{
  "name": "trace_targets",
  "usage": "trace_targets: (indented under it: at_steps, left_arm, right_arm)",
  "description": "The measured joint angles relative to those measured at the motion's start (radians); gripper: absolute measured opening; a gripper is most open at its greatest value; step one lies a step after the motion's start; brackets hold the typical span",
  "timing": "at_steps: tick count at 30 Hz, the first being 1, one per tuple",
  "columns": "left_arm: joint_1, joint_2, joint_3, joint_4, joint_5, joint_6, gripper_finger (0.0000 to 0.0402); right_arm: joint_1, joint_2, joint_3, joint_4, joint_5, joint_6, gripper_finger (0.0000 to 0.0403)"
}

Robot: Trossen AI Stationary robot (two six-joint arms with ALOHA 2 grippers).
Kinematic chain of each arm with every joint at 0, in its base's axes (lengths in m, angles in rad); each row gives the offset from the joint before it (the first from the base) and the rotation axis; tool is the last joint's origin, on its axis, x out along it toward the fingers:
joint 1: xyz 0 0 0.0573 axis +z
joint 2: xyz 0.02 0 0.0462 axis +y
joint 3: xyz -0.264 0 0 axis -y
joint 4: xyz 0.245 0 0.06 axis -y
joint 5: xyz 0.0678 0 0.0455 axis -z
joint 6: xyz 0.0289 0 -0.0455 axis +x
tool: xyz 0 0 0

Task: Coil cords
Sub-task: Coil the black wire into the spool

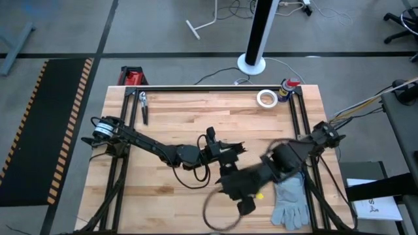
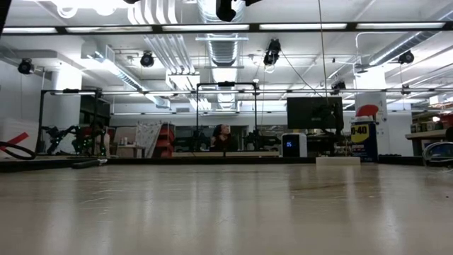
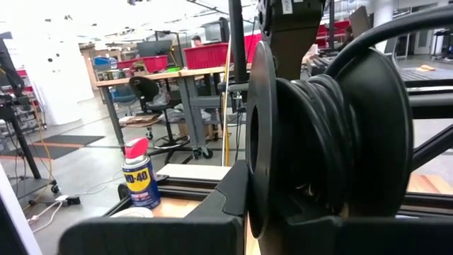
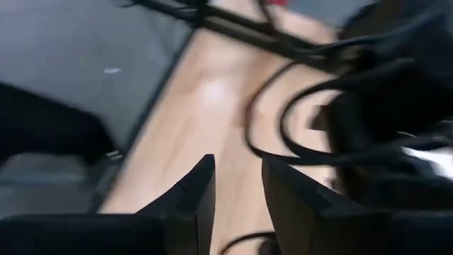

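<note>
A thin black cord (image 1: 210,212) lies in loose loops on the wooden table near its front edge. Part of it is wound on a black reel (image 3: 318,134), which fills the left wrist view. My left gripper (image 1: 225,153) is at the table's middle, shut on that reel. My right gripper (image 1: 240,196) hovers just nearer the front edge, beside the grey glove (image 1: 290,201). Its fingers are apart, and a bit of cord (image 4: 244,242) shows beyond them. My left gripper has the reel between its fingers, one finger (image 3: 156,234) against the outer face of one flange (image 3: 260,142). The reel itself hides the other finger. The reel stands on edge with its wound cord (image 3: 322,127) showing between the flanges. My right gripper has no cord pinched between its fingers, which point down at a slant toward the tabletop. The cord lies slack and curves over the wood (image 4: 283,134).
At the far edge stand a white tape roll (image 1: 266,98) and a WD-40 can (image 1: 289,87), with pliers (image 1: 142,106) at the far left. Black frame rails (image 1: 209,87) run along the table's far and side edges.
</note>
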Motion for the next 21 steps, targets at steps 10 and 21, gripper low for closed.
trace_targets:
  at_steps: [10, 21]
  left_arm:
    - [0.000, 0.000, -0.001, 0.001, -0.007, -0.001, 0.0000]
    - [-0.002, -0.002, -0.002, -0.035, -0.010, -0.025, 0.0000]
  right_arm:
    - [0.178, 0.002, -0.014, -0.153, 0.697, 0.191, 0.0092]
    - [0.161, 0.014, -0.020, -0.272, 0.553, 0.146, 0.0187]
